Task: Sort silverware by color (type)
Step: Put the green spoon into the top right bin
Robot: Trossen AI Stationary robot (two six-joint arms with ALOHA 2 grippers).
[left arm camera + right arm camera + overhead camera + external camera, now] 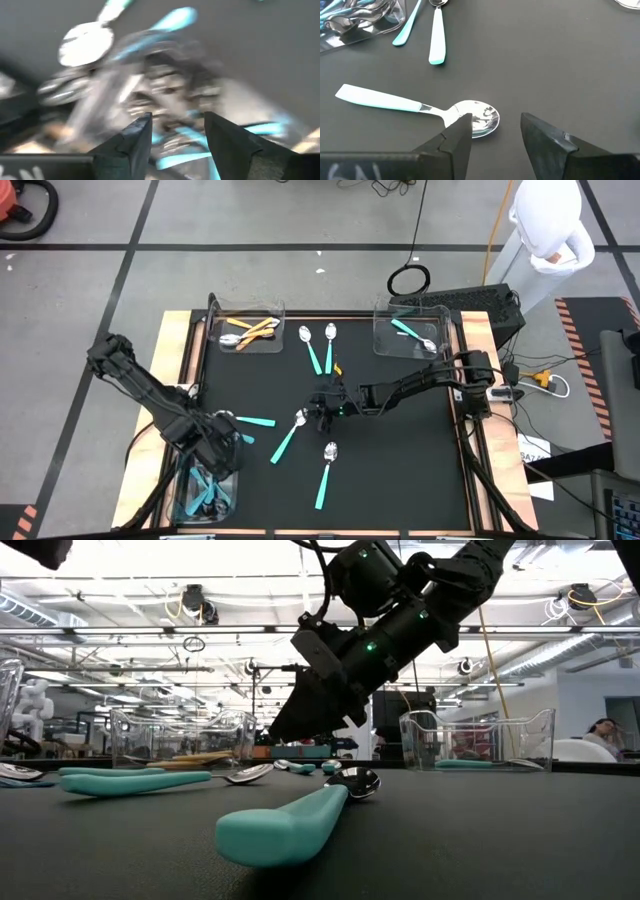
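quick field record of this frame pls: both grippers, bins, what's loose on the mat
left gripper: fingers open, over the near-left bin of teal-handled utensils
right gripper: fingers open, empty, just over the bowl of a teal-handled spoon mid-mat
far-left bin: orange-handled utensils
far-right bin: one teal-handled spoon
loose on mat: teal-handled spoons only, two of them at the far edge between the far bins
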